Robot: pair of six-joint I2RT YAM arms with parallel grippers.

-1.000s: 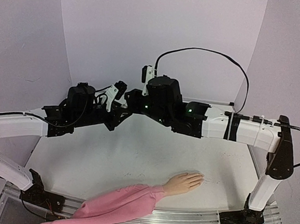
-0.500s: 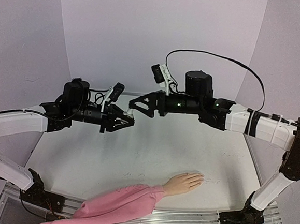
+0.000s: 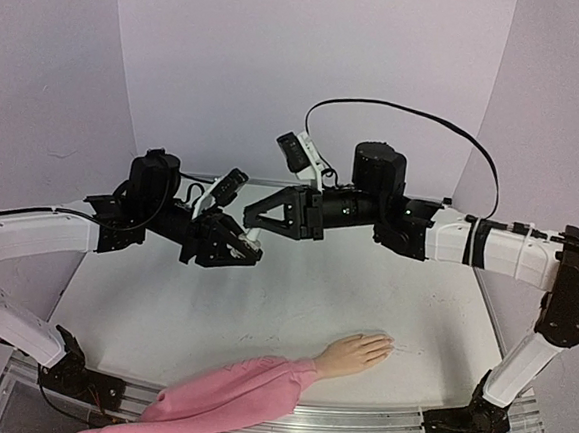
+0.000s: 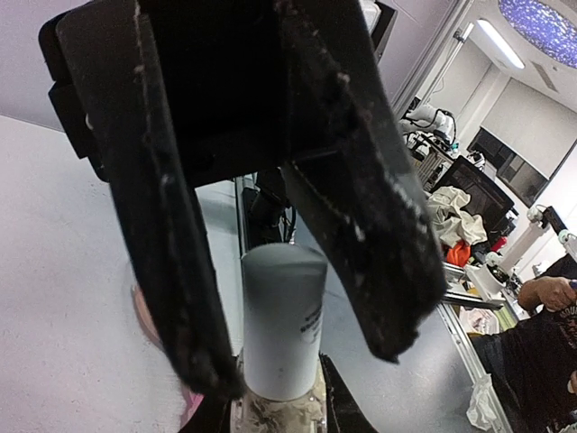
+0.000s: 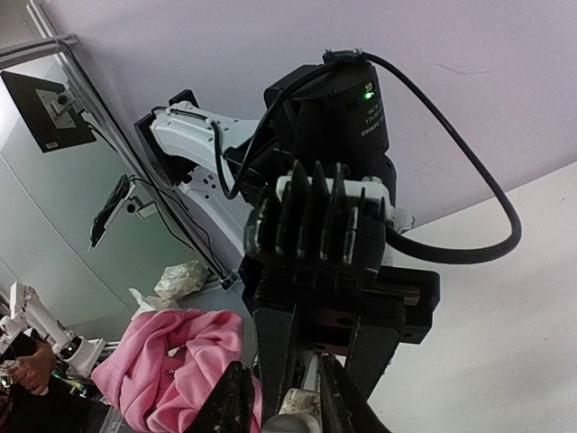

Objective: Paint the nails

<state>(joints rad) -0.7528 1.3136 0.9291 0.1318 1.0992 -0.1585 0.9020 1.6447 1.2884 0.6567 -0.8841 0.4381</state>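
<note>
A small white bottle point(image 4: 281, 316) hangs in the air between my two grippers, well above the table point(image 3: 293, 297). My left gripper point(image 3: 252, 220) is shut on its lower end, which shows between its fingers in the left wrist view point(image 5: 297, 408). My right gripper point(image 4: 297, 361) is open around the bottle's top: one finger point(image 4: 171, 271) is against it, the other stands apart. The peach mannequin hand point(image 3: 356, 352) with its pink sleeve point(image 3: 245, 394) lies at the table's near edge, palm down. Its nails are too small to make out.
The sleeve trails off the near left edge and shows bunched up in the right wrist view point(image 5: 171, 361). Purple walls close the back and sides. The right arm's black cable point(image 3: 408, 111) loops above the arm.
The right wrist has turned and both grippers have come a little lower and nearer, still meeting tip to tip round the bottle. The hand has not moved.
</note>
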